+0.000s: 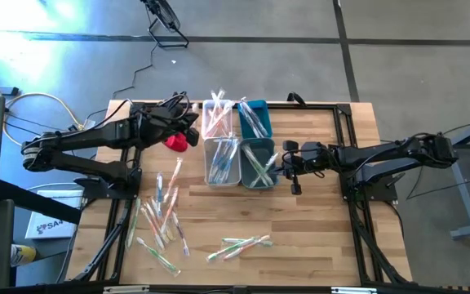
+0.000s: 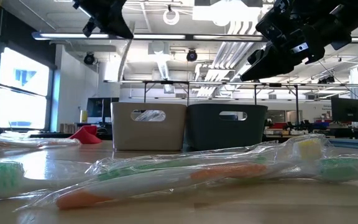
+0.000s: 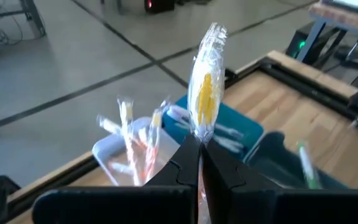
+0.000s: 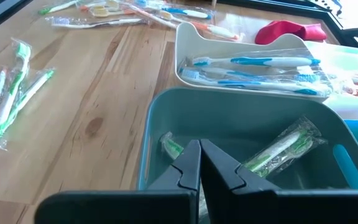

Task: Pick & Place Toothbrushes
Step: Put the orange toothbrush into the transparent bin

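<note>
Left wrist view: the left end effector (image 3: 199,149) pinches a wrapped orange-handled toothbrush (image 3: 205,93) upright above the white bin (image 3: 107,149) and blue bin (image 3: 244,127). The right end effector (image 4: 200,163), fingers pressed together and empty, hangs over the teal bin (image 4: 229,115) holding green toothbrushes (image 4: 284,146). In the high view, loose toothbrushes (image 1: 161,216) lie on the table (image 1: 317,229) around 7 o'clock of the bins.

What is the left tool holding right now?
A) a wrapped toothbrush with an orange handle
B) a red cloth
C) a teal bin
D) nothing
A: in the left wrist view the left tool is shut on a wrapped toothbrush with an orange handle, held above the bins.
</note>
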Controlling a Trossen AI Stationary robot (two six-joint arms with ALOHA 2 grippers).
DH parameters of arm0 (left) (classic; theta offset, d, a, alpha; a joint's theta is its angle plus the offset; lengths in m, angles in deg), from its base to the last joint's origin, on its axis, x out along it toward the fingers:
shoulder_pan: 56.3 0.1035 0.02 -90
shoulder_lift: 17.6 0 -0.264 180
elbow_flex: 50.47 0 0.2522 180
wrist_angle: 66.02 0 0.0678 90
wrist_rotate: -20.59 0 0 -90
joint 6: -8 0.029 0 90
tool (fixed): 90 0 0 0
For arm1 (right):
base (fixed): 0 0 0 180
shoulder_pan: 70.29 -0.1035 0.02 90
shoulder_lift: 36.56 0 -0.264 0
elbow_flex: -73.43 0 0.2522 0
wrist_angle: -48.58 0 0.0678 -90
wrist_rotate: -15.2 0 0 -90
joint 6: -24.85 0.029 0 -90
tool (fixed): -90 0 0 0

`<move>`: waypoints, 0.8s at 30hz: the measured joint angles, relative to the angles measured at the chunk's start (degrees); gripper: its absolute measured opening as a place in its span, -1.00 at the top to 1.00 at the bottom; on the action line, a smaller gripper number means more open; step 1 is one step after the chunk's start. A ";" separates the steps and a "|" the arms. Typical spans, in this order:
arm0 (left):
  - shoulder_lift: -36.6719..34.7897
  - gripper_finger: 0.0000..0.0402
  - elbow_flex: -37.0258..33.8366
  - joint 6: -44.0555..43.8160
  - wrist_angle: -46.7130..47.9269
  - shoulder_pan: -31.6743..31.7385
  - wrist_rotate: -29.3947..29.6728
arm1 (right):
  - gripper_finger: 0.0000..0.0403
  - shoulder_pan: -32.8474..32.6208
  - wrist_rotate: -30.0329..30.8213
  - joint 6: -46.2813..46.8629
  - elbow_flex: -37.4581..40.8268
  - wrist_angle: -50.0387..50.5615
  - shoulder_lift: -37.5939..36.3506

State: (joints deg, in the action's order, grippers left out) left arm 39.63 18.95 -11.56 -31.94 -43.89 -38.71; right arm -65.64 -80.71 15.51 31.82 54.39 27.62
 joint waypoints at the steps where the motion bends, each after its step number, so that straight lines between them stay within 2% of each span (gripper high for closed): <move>1: 0.00 1.00 0.00 0.10 -0.80 0.02 0.04 | 0.99 0.01 0.00 0.00 0.00 -0.02 0.00; 7: 1.44 1.00 0.00 1.31 -4.46 2.85 -0.77 | 0.99 0.01 0.00 -0.59 0.00 -0.63 0.00; 12: 4.77 1.00 -0.04 0.74 -5.77 7.49 -3.67 | 0.99 0.01 0.00 -1.46 -0.01 -0.61 0.00; 19: 10.17 1.00 -0.02 0.66 -11.90 14.24 -10.95 | 0.99 0.00 0.00 -1.49 -0.02 -0.66 0.00; 24: 14.03 1.00 -0.02 0.66 -15.15 17.39 -12.97 | 0.99 0.01 0.00 -1.53 -0.02 -0.66 0.00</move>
State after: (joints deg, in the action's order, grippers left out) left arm 53.66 18.92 -10.90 -47.08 -26.50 -51.68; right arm -65.63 -80.71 13.98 31.79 53.74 27.62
